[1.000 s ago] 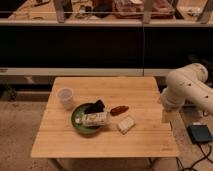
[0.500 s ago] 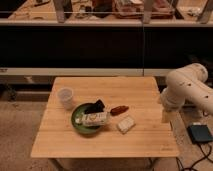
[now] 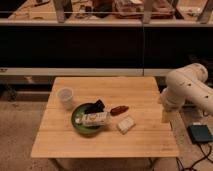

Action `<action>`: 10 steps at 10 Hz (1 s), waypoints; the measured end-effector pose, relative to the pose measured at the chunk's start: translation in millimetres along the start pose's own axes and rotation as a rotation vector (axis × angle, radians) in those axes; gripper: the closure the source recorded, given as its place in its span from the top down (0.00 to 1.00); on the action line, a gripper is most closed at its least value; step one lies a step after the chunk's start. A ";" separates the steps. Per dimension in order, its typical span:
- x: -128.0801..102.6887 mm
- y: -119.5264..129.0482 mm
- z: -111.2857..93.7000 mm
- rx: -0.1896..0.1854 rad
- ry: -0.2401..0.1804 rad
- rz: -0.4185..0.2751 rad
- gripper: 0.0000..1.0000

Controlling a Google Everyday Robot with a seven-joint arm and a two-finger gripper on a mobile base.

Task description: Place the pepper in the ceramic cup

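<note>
Wooden table [image 3: 100,145] boards run bare along the near edge. Just behind that bare strip, right of centre, lies a pale rectangular block [image 3: 126,124]. To its left sits the dark green bowl [image 3: 76,120], which holds a whitish packet [image 3: 95,119] and a black item [image 3: 97,106] leaning over the bowl's far rim.

The pepper [image 3: 119,110] lies flat on the boards near the middle of the table, just right of the bowl and just behind the pale block, touching neither as far as I can see. The ceramic cup [image 3: 65,97] stands upright toward the left edge, behind the bowl and well apart from the pepper, with the bowl between them.

The gripper [image 3: 166,115] hangs off the table's right edge, about level with the pepper and apart from it, under the bulky white arm [image 3: 187,90]. It carries nothing that I can see, and I cannot tell whether it is apart or together.

By my judgement the task has barely begun: the pepper is neither grasped nor lifted, so the reach, the pick-up, the carry across the bowl and the drop into the cup all remain.

Against the earlier frames, nothing differs: arm, pepper, cup and bowl sit where they were. Beyond the far edge runs a dark counter front.
</note>
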 end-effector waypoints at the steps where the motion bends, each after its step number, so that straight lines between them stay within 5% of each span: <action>1: 0.1 -0.9 -0.3 0.001 -0.001 0.002 0.65; 3: -12.6 -32.6 -10.3 0.056 -0.033 0.004 0.65; 6: -67.9 -92.9 -45.9 0.218 -0.156 0.039 0.65; 8: -87.4 -105.1 -52.1 0.252 -0.193 0.044 0.65; 10: -83.5 -104.8 -51.8 0.254 -0.188 0.048 0.65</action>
